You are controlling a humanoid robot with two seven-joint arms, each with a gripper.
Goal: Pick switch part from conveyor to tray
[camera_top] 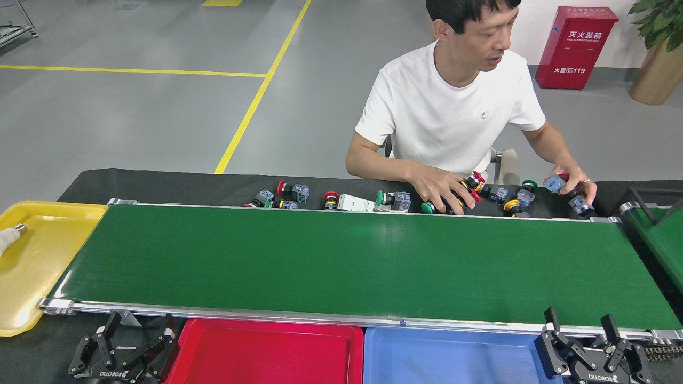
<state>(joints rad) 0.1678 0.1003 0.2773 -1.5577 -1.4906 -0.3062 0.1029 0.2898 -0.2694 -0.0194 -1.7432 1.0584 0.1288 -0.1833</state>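
Observation:
The conveyor (341, 261) is a wide dark-green belt with silver rails, and its belt surface is bare. Several switch parts (394, 200) with red, green and yellow caps lie on the black table beyond its far rail. The red tray (267, 352) sits below the near rail, at bottom centre. My left gripper (140, 326) rests at the bottom left beside the red tray, fingers apart and holding nothing. My right gripper (581, 324) stands at the bottom right at the near rail, also open with nothing in it.
A person in a white shirt sits behind the table, one hand (443, 189) on the parts and the other hand (573, 184) holding one. A yellow tray (37, 266) lies left, a blue tray (448, 354) beside the red one, a second green belt (659, 240) at right.

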